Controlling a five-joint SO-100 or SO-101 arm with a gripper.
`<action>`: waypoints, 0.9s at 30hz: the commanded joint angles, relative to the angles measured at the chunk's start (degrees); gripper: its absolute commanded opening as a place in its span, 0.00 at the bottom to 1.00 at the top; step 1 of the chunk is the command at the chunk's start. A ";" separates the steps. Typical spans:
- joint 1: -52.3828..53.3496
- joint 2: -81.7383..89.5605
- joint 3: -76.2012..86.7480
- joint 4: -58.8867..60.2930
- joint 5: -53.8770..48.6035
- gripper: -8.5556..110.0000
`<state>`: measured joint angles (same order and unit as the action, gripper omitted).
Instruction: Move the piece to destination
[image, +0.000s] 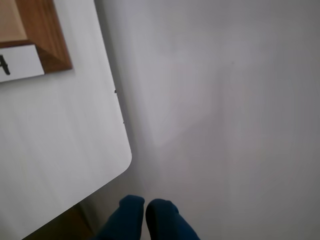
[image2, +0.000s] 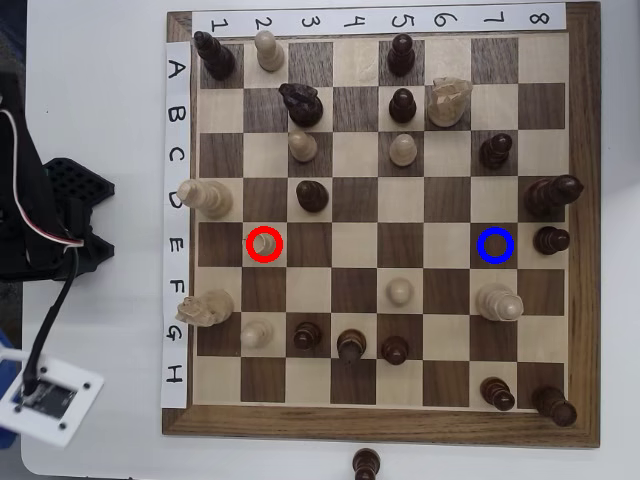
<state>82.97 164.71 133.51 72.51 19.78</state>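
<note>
While the jaws (image: 145, 206) sit together off the bench (image: 60, 150), the piece (image2: 264, 242) and destination (image2: 495, 245) share a row that is clear between them.

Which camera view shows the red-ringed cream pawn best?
The overhead view: the pawn stands in full sight inside the red ring. The wrist view shows none of it, only a board corner.

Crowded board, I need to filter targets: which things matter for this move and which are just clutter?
Job:
cream pawn inside the red ring
blue-ringed dark square, empty
gripper, off the board

Clutter:
dark pawn beside the blue ring
cream piece below it
dark pawn off the board
</note>
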 joint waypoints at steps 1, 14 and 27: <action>-6.06 -8.26 -26.19 -1.58 10.99 0.07; -22.15 -18.98 -50.27 -0.18 34.45 0.07; -33.49 -33.57 -77.61 11.34 74.71 0.07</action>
<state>56.51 139.66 82.53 77.96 72.16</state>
